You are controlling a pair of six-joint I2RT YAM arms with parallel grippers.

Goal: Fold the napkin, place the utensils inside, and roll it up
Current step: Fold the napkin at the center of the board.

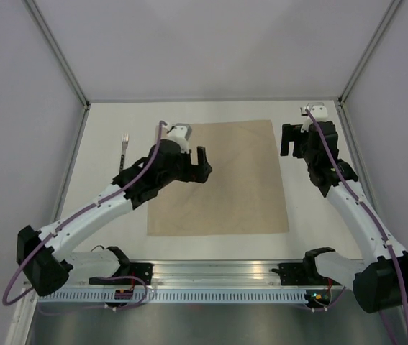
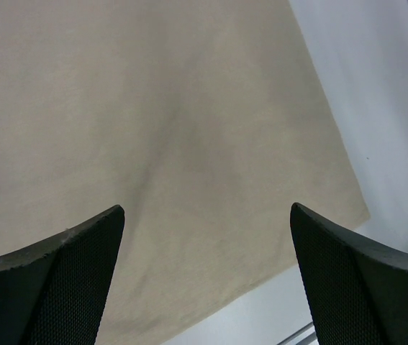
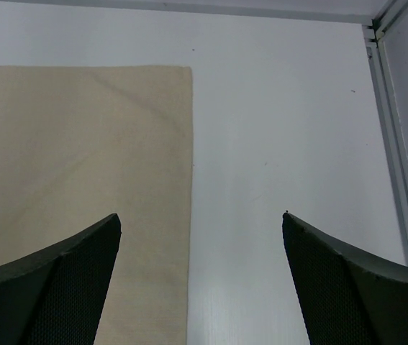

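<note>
white table [image 1: 117, 123] holds the napkin [image 1: 225, 180] flat; left tool [image 2: 207, 207], right tool [image 3: 202, 214] spread wide.

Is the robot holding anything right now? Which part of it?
Nothing is held. The left tool hangs open over the napkin, and the right tool is open over the table beside it.
</note>
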